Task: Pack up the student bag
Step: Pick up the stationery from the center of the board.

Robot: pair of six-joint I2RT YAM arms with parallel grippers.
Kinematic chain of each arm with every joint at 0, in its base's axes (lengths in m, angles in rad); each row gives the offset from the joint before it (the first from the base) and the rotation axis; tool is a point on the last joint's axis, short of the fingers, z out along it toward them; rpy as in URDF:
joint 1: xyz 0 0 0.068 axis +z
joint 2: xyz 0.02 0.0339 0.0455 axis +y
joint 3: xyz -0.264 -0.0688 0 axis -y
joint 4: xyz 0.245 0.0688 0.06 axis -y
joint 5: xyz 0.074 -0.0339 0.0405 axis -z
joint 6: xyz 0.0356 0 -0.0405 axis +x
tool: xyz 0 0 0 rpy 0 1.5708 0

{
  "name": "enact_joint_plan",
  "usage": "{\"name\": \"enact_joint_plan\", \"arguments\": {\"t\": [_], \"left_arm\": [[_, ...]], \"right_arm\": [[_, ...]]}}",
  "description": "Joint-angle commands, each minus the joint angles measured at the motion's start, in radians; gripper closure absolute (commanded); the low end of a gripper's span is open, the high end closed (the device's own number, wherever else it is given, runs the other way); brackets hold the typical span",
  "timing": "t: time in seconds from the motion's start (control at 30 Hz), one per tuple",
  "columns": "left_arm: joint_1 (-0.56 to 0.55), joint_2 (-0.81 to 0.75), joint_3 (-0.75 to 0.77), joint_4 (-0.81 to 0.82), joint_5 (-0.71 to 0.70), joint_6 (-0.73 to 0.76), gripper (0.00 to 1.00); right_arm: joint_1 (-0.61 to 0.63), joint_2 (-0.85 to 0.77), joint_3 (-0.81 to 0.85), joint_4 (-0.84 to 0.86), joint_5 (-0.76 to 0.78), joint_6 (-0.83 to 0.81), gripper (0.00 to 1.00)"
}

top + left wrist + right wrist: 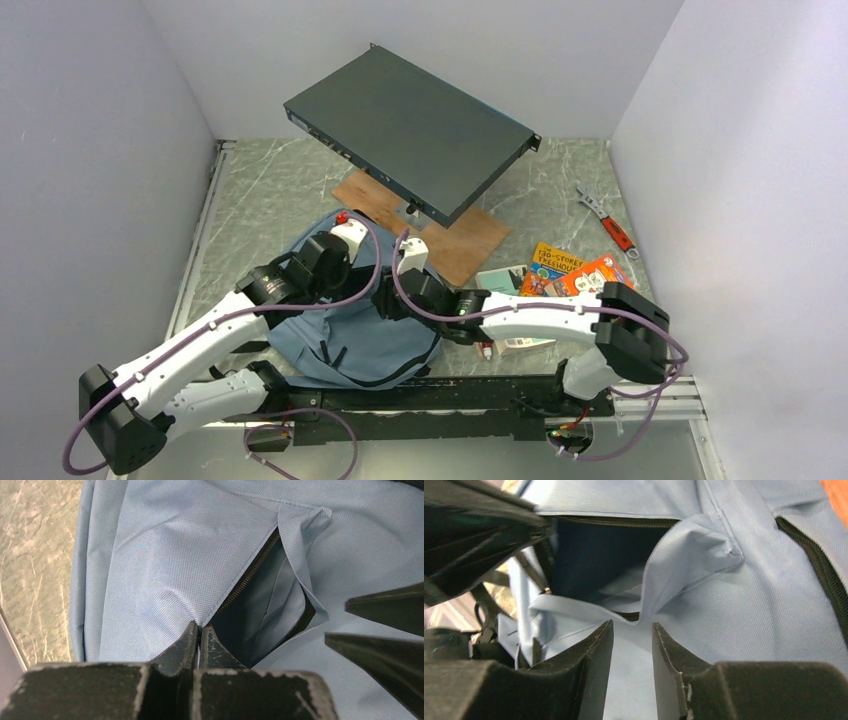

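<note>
Our L gripper (201, 630) is shut tight, tips pressed together w/ the lip of the bag (150, 570) pinched between them, right at the zip (250, 570) edge of the open pocket. The fabric rises to a peak at the tips. Just beyond them & to the right the pocket gapes, dark lining showing.

Our R gripper (633, 626) is part open, w/ a clear gap between its fingers (594, 650), gripping nothing. Bag cloth lies under the gap, a fold stands up just past the tips, and the pocket mouth is beyond that.

From above we see both grippers close together over the bag's top end, w/ the bag on the table (260, 200) beneath them. Past the fingers sits a dark box (410, 130) over a wood board (470, 245). Books (570, 272) lie off to the R gripper's right.
</note>
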Motion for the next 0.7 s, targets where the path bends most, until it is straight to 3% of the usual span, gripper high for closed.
{"name": "enact_joint_plan", "arguments": {"t": [0.0, 0.2, 0.4, 0.53, 0.67], "left_arm": [[0.022, -0.005, 0.016, 0.046, 0.032, 0.019, 1.00], [0.046, -0.012, 0.015, 0.050, 0.071, 0.022, 1.00], [0.067, -0.039, -0.002, 0.077, 0.089, 0.013, 1.00], [0.078, -0.024, 0.014, 0.068, 0.113, 0.012, 1.00], [0.086, -0.022, 0.006, 0.074, 0.115, 0.012, 1.00]], "right_arm": [[0.024, -0.167, -0.013, 0.053, -0.055, -0.175, 0.58], [0.032, -0.432, -0.138, -0.142, 0.055, -0.114, 0.53], [0.032, -0.665, -0.321, -0.440, 0.179, 0.108, 0.56], [0.032, -0.771, -0.414, -0.576, 0.200, 0.251, 0.59], [0.002, -0.759, -0.455, -0.592, 0.153, 0.253, 0.59]]}}
